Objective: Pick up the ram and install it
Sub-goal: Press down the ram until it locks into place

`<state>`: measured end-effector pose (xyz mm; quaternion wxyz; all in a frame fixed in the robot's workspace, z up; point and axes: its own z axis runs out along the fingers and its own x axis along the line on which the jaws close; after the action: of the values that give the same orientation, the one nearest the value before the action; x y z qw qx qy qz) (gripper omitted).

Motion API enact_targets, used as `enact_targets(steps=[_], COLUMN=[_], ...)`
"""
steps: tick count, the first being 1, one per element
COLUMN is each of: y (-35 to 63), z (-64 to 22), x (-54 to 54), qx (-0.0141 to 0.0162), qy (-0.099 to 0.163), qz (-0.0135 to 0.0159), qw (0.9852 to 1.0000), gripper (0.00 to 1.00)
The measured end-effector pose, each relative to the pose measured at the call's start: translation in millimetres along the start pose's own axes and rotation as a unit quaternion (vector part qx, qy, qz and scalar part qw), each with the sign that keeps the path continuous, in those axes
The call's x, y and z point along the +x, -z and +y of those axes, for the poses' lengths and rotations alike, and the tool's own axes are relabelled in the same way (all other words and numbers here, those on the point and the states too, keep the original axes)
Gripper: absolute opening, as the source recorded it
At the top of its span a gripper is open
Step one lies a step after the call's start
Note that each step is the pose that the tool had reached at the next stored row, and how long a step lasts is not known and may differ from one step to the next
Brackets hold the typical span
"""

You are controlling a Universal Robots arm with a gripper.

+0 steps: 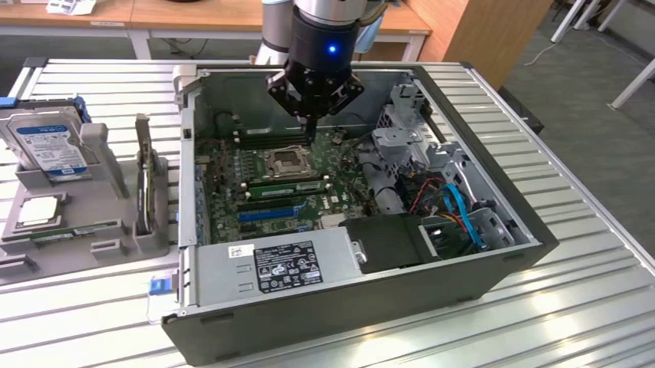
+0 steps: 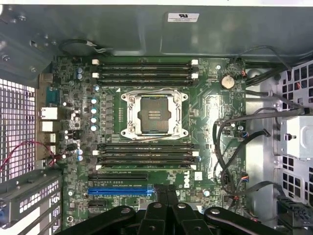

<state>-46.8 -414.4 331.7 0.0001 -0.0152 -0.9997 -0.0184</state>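
Note:
My gripper hangs inside the open computer case, well above the motherboard on the side of the near memory slots. Its fingers are shut together with nothing between them. In the wrist view the gripper points down over the board just below the near memory slots and beside the blue expansion slot. A thin green stick that looks like the ram lies in the grey holder outside the case, at the exterior view's left. I cannot tell whether any slot holds a stick.
The processor socket sits between the two slot banks. Cables and a drive cage crowd the case's right side. The power supply fills the near end. A hard drive and an upright card stand in the holder.

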Motion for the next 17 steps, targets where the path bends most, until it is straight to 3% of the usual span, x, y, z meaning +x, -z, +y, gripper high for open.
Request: enact_targets(steps=[6,12,17], y=[0.0,0.0,0.0], z=[0.0,0.0,0.0], x=[0.0,0.0,0.0], qx=[0.0001,0.0003,0.0003], qy=[-0.005,-0.005,-0.005], qz=[0.0024,0.0084,0.0087], qw=[1.0,1.0,0.9999], gripper=[0.1,0.1,0.1])
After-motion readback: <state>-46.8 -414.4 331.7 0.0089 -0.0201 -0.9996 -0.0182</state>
